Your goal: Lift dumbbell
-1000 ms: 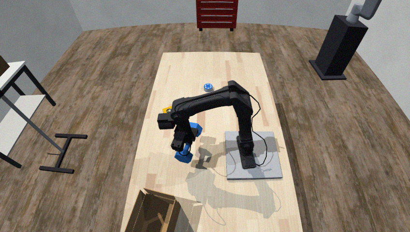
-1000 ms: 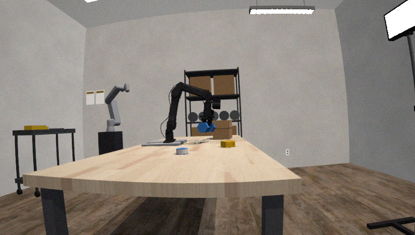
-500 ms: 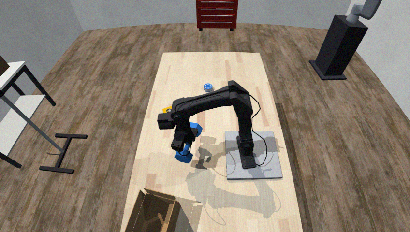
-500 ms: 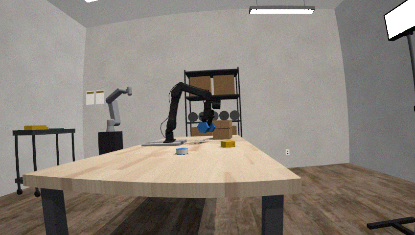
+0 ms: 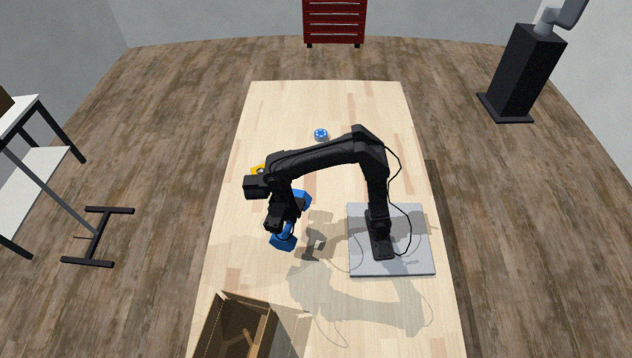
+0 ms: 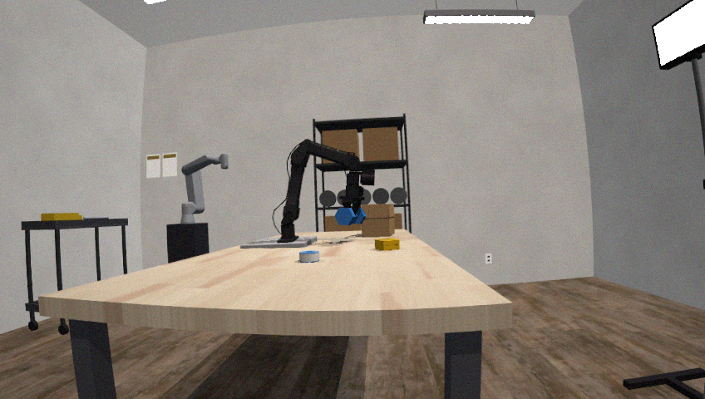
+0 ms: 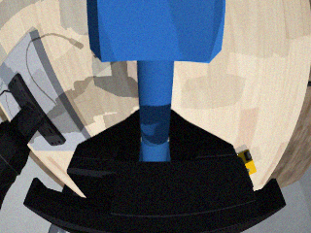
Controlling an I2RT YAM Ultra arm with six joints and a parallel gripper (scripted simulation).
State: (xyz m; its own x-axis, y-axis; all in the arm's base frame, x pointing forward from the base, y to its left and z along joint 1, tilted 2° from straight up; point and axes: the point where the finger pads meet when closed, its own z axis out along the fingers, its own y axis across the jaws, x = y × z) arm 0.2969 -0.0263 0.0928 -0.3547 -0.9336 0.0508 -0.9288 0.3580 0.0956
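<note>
Now we are clamping the gripper (image 7: 155, 146) on the handle of the blue hex dumbbell (image 6: 349, 215), hanging it well above the wooden table (image 6: 277, 296) toward its long left edge (lift apparently done); only holding steady remains.

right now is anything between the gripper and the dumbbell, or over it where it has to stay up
Nothing visible. The gripper is shut on the dumbbell at its bar, and both blue heads hang above the table. The yellow block and round puck lie lower, off to the side.
</note>
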